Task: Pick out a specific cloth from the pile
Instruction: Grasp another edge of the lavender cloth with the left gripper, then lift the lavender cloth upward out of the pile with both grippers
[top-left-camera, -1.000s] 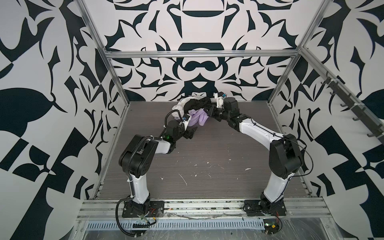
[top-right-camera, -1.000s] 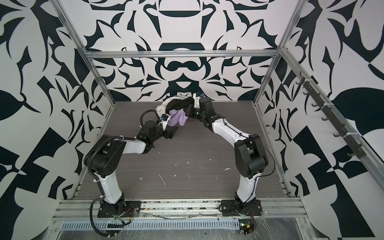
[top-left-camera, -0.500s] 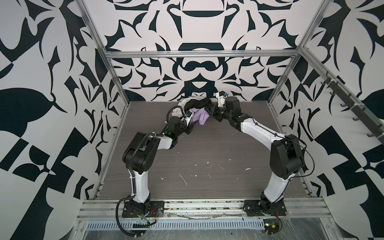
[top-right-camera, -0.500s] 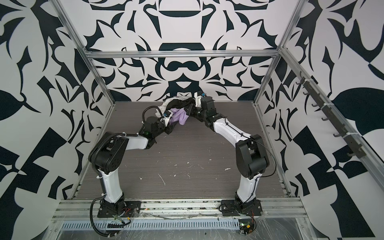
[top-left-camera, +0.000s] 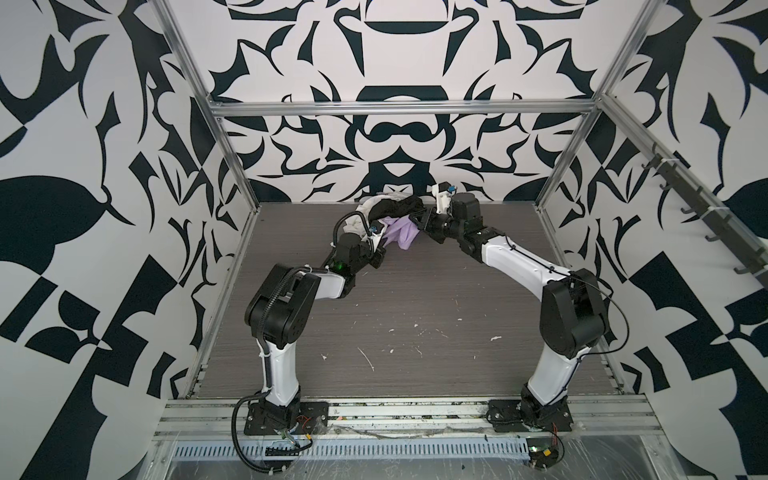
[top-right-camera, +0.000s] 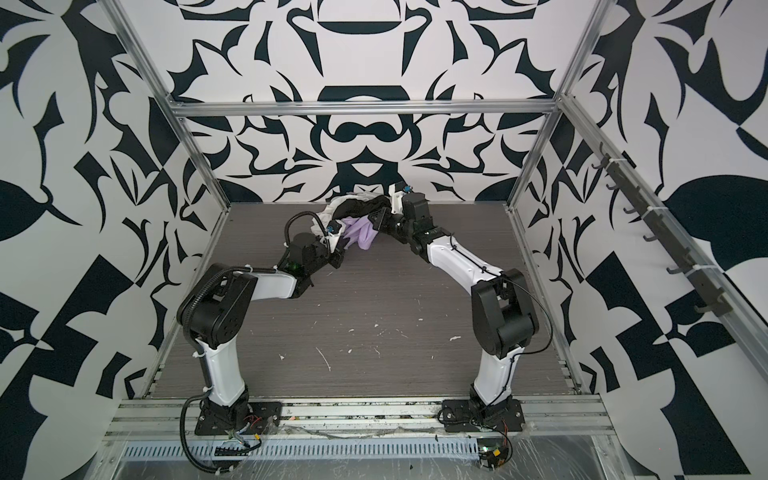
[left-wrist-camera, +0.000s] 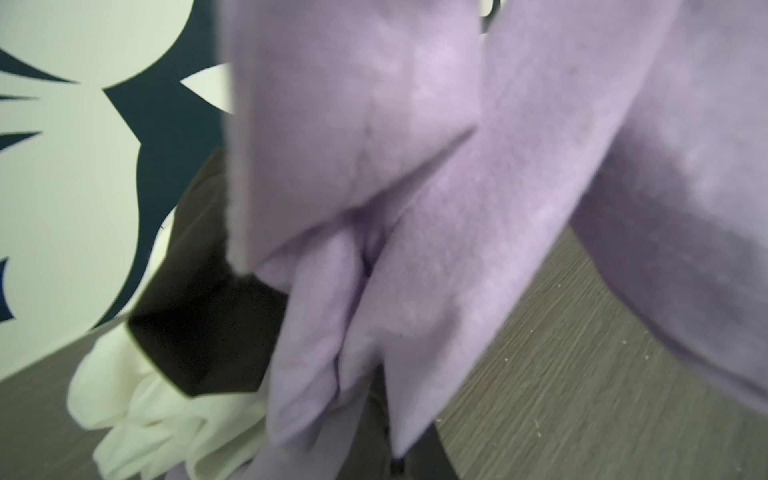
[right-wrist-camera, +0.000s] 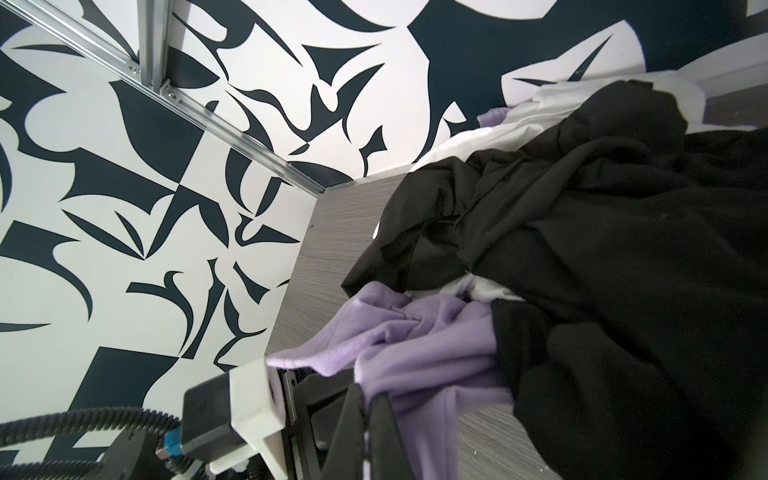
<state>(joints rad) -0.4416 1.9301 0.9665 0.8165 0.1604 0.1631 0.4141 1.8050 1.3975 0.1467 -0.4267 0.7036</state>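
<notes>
Closing within the last second, the left pincer (right-wrist-camera: 368, 399) pinched the cloth (top-left-camera: 401, 229), one lavender piece at the front of the pile (top-right-camera: 359, 206) with one black garment (right-wrist-camera: 582, 249) and one white garment (left-wrist-camera: 137, 407), while the right pincer (top-left-camera: 420, 217) stayed pressed together, perhaps on the lavender cloth.

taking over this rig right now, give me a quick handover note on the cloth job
Left gripper: shut on a low fold of the cloth.
Right gripper: shut, seemingly pinching the cloth's upper edge; the contact itself is hidden.
The cloth hangs between both grippers, partly raised off the table; its far part runs under the black garment in the pile at the back wall, beside the white garment.
Done: cloth gripped.
Left: pull it clear of the pile.
</notes>
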